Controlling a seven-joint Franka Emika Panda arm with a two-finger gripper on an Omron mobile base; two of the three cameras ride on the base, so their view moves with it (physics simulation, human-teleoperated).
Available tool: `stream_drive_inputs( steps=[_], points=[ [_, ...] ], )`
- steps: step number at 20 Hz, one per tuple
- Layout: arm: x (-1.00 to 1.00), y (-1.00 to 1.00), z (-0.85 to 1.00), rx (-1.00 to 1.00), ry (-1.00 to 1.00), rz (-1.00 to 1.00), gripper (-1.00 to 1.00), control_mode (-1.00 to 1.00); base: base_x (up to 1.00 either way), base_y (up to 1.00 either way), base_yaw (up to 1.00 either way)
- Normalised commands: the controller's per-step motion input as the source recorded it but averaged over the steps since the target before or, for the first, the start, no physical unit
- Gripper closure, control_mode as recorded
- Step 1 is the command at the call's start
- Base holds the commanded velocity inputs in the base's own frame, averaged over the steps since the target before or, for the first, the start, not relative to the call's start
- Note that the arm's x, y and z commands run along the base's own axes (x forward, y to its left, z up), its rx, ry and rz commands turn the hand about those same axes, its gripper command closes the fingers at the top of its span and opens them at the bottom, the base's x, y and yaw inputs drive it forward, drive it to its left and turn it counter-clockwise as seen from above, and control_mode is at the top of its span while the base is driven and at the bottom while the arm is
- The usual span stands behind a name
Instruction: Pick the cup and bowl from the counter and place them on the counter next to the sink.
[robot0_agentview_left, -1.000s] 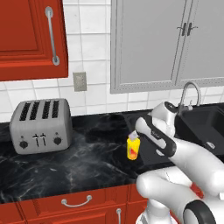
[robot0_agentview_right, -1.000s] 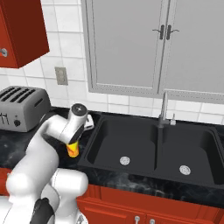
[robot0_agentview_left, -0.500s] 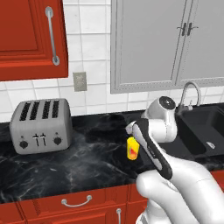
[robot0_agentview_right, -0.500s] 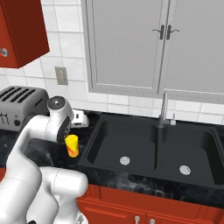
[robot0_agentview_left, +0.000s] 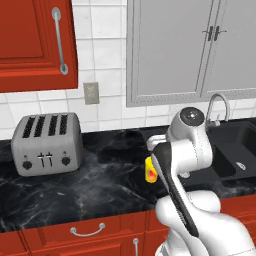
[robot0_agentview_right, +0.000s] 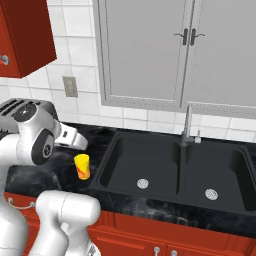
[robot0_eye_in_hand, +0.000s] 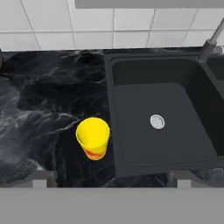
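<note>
Black marble counter ran up to the sink; since a second earlier my arm had swung up and away, leaving my end effector spread and empty above the cup, standing upright beside the basin, apparently placed.

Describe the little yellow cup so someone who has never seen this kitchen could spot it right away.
Start at the black double-basin sink set into the glossy black marble counter with white veins. Just off the sink's left rim, on the counter, stands the small yellow handleless cup, upright and open at the top. It is the brightest thing on the dark stone, far smaller than the silver four-slot toaster further left, with a red-orange mark low on its side.
</note>
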Motion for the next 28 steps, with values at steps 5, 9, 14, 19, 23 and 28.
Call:
stream_drive_inputs(
  steps=[5,9,14,19,23,28],
  points=[
    [-0.99,0.00,0.55,0.01,-0.05,-0.17,-1.00,-1.00,0.00,0.00,0.00],
    [-0.56,0.00,0.80,0.00,-0.03,-0.07,-1.00,-1.00,0.00,0.00,0.00],
    [-0.04,0.00,0.61,0.00,0.01,0.00,-1.00,-1.00,0.00,0.00,0.00],
    [0.00,0.00,0.44,0.02,0.09,0.16,-1.00,-1.00,0.00,0.00,0.00],
    [0.00,0.02,0.10,0.06,0.11,0.20,-1.00,-1.00,0.00,0.00,0.00],
    [0.00,0.00,0.00,0.00,0.00,0.00,-1.00,-1.00,0.00,0.00,0.00]
  ],
)
